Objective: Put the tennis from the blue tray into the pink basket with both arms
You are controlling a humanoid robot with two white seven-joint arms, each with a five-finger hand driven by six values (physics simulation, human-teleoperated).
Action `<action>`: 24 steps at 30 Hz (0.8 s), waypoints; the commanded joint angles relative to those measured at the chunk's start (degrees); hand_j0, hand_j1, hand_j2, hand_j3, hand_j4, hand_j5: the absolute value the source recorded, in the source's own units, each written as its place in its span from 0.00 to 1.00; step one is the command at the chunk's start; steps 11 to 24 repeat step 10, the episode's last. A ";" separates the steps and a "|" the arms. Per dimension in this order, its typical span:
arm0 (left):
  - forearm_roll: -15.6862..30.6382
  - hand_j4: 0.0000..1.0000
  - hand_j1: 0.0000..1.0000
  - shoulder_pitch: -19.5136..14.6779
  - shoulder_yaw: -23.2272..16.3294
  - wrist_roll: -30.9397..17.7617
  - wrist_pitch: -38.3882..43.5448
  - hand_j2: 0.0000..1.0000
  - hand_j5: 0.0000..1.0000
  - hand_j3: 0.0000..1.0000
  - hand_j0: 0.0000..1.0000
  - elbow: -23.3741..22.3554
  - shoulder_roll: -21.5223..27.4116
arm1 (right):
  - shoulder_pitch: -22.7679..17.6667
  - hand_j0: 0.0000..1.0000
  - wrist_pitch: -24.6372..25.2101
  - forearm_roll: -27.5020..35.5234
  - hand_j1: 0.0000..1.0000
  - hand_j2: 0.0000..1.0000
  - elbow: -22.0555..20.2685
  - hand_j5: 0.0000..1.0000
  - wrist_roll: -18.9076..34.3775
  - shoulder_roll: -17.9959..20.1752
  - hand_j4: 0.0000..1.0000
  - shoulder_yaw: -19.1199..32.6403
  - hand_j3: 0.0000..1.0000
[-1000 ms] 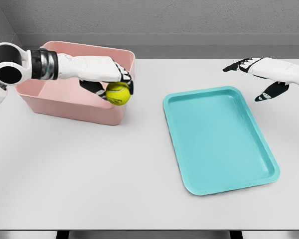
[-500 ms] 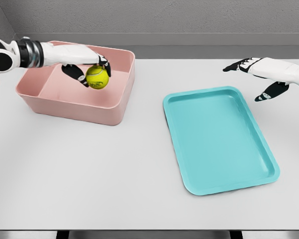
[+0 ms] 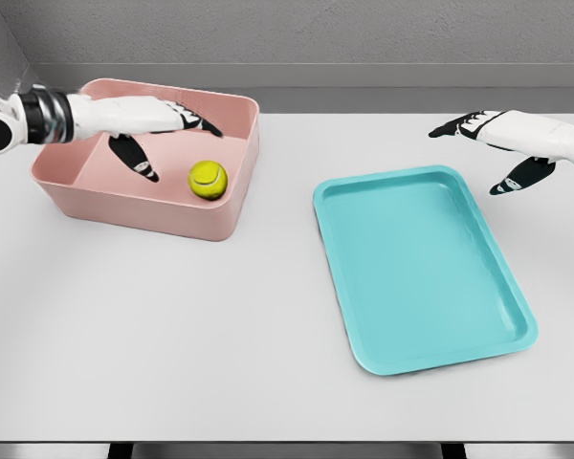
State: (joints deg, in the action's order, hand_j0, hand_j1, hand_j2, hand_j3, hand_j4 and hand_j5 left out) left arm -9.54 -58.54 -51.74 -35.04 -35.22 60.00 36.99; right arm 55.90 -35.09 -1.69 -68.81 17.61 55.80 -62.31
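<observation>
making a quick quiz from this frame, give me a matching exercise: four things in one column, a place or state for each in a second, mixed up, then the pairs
Things:
1. ball
2. tray
3. left hand
4. right hand

Places or states:
A. open, above the table behind the tray's far right corner
B. empty, on the table
C. lying inside the basket
D. open, over the basket

Pairs: 1-C, 2-B, 3-D, 4-A

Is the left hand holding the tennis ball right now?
No, the left hand is open above the pink basket, and the tennis ball lies apart from it inside the basket.
</observation>
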 commanded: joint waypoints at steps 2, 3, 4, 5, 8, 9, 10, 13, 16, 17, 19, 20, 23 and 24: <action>4.27 1.00 1.00 1.23 1.64 0.04 0.22 1.00 1.00 1.00 1.00 10.22 7.04 | 0.09 1.00 0.09 0.37 1.00 1.00 -0.01 1.00 -0.03 0.01 1.00 0.09 1.00; 5.15 1.00 1.00 1.76 1.64 0.04 0.22 1.00 1.00 1.00 1.00 12.33 9.50 | 0.09 1.00 0.09 0.37 1.00 1.00 -0.01 1.00 -0.03 0.01 1.00 0.09 1.00; 5.24 1.00 1.00 2.29 1.64 0.04 0.22 1.00 1.00 1.00 1.00 13.83 10.90 | 0.09 1.00 0.09 0.37 1.00 1.00 -0.01 1.00 -0.03 0.09 1.00 0.09 1.00; 5.32 1.00 1.00 3.08 1.99 0.04 0.22 1.00 1.00 1.00 1.00 15.59 13.36 | 0.09 1.00 0.09 0.37 1.00 1.00 -0.01 1.00 -0.03 0.01 1.00 0.09 1.00; 5.59 1.00 1.00 12.56 10.43 0.04 0.22 1.00 1.00 1.00 1.00 18.75 18.02 | 0.09 1.00 0.09 0.37 1.00 1.00 -0.01 1.00 -0.03 0.01 1.00 0.09 1.00; 5.59 1.00 1.00 14.50 12.10 0.04 0.22 1.00 1.00 1.00 1.00 19.28 18.29 | 0.09 1.00 0.09 0.37 1.00 1.00 -0.01 1.00 -0.03 0.01 1.00 0.09 1.00; 5.59 1.00 1.00 14.59 12.10 0.04 0.22 1.00 1.00 1.00 1.00 19.28 18.29 | 0.09 1.00 0.09 0.37 1.00 1.00 -0.01 1.00 -0.03 0.01 1.00 0.09 1.00; 5.59 1.00 1.00 14.59 12.10 0.04 0.22 1.00 1.00 1.00 1.00 19.28 18.29 | 0.09 1.00 0.09 0.37 1.00 1.00 -0.01 1.00 -0.03 0.01 1.00 0.09 1.00; 5.59 1.00 1.00 14.59 12.10 0.04 0.22 1.00 1.00 1.00 1.00 19.28 18.29 | 0.09 1.00 0.09 0.37 1.00 1.00 -0.01 1.00 -0.03 0.01 1.00 0.09 1.00; 5.59 1.00 1.00 14.59 12.10 0.04 0.22 1.00 1.00 1.00 1.00 19.28 18.29 | 0.09 1.00 0.09 0.37 1.00 1.00 -0.01 1.00 -0.03 0.01 1.00 0.09 1.00; 5.59 1.00 1.00 14.59 12.10 0.04 0.22 1.00 1.00 1.00 1.00 19.28 18.29 | 0.09 1.00 0.09 0.37 1.00 1.00 -0.01 1.00 -0.03 0.01 1.00 0.09 1.00; 5.59 1.00 1.00 14.59 12.10 0.04 0.22 1.00 1.00 1.00 1.00 19.28 18.29 | 0.09 1.00 0.09 0.37 1.00 1.00 -0.01 1.00 -0.03 0.01 1.00 0.09 1.00; 5.59 1.00 1.00 14.59 12.10 0.04 0.22 1.00 1.00 1.00 1.00 19.28 18.29 | 0.09 1.00 0.09 0.37 1.00 1.00 -0.01 1.00 -0.03 0.01 1.00 0.09 1.00; 5.59 1.00 1.00 14.59 12.10 0.04 0.22 1.00 1.00 1.00 1.00 19.28 18.29 | 0.09 1.00 0.09 0.37 1.00 1.00 -0.01 1.00 -0.03 0.01 1.00 0.09 1.00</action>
